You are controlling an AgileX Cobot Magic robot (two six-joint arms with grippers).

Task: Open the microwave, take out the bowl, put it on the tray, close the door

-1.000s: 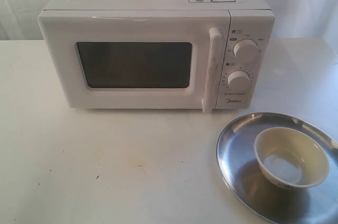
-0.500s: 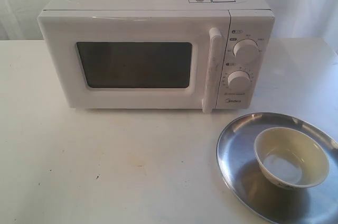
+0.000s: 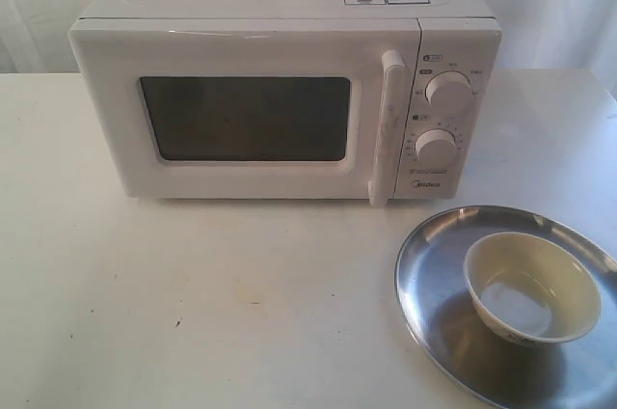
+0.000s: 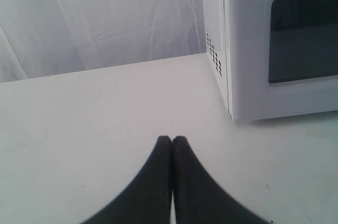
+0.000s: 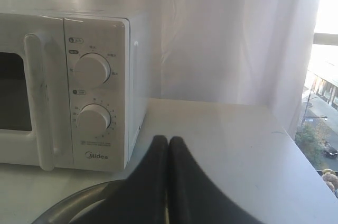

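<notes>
The white microwave (image 3: 280, 91) stands at the back of the table with its door (image 3: 241, 115) shut and the bar handle (image 3: 388, 124) upright. The cream-yellow bowl (image 3: 532, 286) sits upright on the steel tray (image 3: 434, 264) at the front right. Neither gripper shows in the exterior view. In the left wrist view my left gripper (image 4: 172, 139) is shut and empty over bare table, to the side of the microwave (image 4: 248, 49). In the right wrist view my right gripper (image 5: 168, 139) is shut and empty, above the tray rim (image 5: 79, 200), near the microwave (image 5: 90, 86) knobs.
White curtains hang behind the table. The table's right edge (image 5: 303, 155) runs beside a window in the right wrist view. Two round knobs (image 3: 448, 93) sit on the panel right of the door.
</notes>
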